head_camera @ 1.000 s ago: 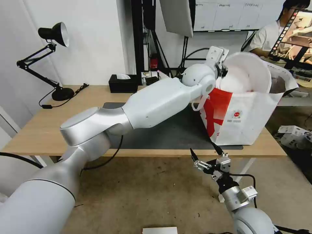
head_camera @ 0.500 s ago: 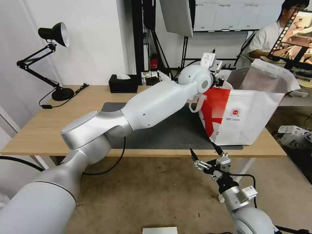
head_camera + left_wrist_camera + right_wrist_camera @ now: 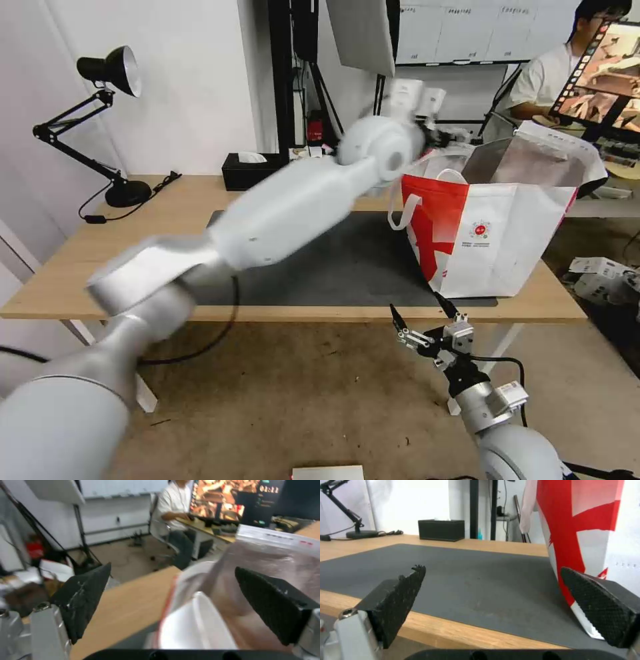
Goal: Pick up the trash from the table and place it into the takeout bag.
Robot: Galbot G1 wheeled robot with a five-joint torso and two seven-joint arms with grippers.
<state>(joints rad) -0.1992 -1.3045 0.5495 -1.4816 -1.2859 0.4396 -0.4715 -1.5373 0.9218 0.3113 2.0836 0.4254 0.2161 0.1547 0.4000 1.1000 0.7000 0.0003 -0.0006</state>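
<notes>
Left gripper point(image 3: 173, 602) jaws wide, empty, above takeout bag point(image 3: 497, 233) rim on table point(image 3: 87, 267); wrist view reveals white bowl point(image 3: 196, 627) inside. Right gripper point(image 3: 427, 323) splayed below table edge. Bowl was held over bag a second ago.

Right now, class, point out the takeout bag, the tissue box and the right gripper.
takeout bag point(image 3: 493, 250): head view, white front panel.
tissue box point(image 3: 441, 530): right wrist view, black front face.
right gripper point(image 3: 427, 320): head view, between its open fingertips.
</notes>
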